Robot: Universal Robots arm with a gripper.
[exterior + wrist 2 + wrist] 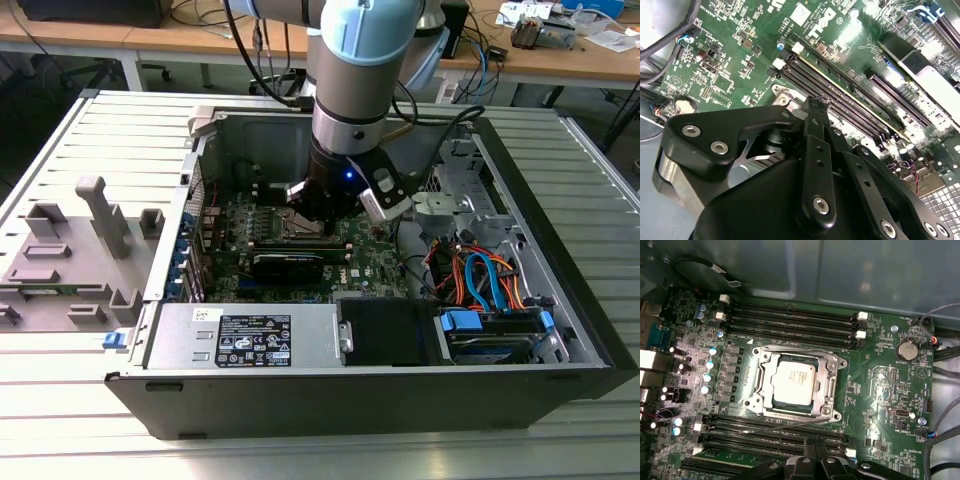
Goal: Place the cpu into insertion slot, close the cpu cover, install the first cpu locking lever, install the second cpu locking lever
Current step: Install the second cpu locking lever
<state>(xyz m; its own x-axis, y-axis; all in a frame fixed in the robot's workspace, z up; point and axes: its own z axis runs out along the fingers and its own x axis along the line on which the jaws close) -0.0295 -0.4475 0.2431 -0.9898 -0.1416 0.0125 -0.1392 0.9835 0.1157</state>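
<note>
Sitting in the insertion slot [792,385], the cpu [794,379] (cpu cover [832,390] shut).

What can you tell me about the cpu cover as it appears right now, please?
In the first wrist view the cpu cover is a thin silvery metal frame lying flat over the insertion slot, closed, on the green motherboard. Through its large central window shows the cpu, seated with its pale metal top up. Black memory slots run along two sides. The claw hovers near one edge, not touching it.
</note>
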